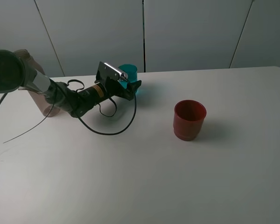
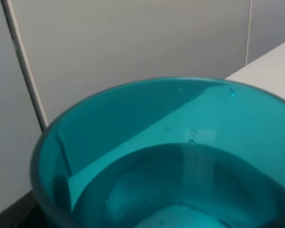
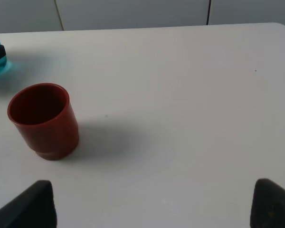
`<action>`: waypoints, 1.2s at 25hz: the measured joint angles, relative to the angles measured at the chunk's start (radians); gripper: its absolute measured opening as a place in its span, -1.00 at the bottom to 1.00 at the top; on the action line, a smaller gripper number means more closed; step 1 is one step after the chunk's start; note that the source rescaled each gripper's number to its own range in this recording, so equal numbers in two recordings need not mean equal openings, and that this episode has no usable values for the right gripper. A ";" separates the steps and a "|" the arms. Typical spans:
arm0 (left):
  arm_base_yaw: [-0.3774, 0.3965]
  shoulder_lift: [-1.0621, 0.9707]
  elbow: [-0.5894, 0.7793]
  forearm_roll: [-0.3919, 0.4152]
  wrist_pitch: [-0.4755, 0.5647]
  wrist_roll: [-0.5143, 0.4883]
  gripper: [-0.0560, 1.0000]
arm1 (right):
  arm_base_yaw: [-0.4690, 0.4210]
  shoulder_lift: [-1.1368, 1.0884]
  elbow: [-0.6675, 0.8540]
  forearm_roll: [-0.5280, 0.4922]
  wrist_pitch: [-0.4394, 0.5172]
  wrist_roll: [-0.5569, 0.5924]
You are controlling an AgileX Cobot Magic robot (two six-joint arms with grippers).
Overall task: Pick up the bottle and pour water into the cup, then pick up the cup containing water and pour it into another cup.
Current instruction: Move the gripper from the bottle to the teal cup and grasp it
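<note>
Teal cup (image 1: 129, 71) holding water (image 2: 180, 185), left jaws spread either side, right jaws spread, red-brown cup (image 1: 190, 119) apart

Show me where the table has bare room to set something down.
Free: the front of the table, camera-side of the red-brown cup and the cable; also the right end beyond that cup. Crowded: the back left, where the left hand, teal cup and bottle bunch together.

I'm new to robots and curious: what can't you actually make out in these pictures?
Bottle: high view, mostly hidden behind the left arm.
Teal cup: high view, lower part behind the left gripper; contact unclear.
Teal cup's base: left wrist view, cut off by the edge.
Right gripper: right wrist view, only fingertips show.
</note>
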 joint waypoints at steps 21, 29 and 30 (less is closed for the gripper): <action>-0.004 0.002 -0.010 0.057 0.009 -0.019 0.92 | 0.000 0.000 0.000 0.000 0.000 0.006; -0.010 0.002 -0.010 0.058 0.009 -0.019 -0.66 | 0.000 0.000 0.000 0.000 0.000 0.000; -0.010 0.002 -0.010 0.058 0.009 -0.019 -0.66 | 0.000 0.000 0.000 0.000 0.000 0.000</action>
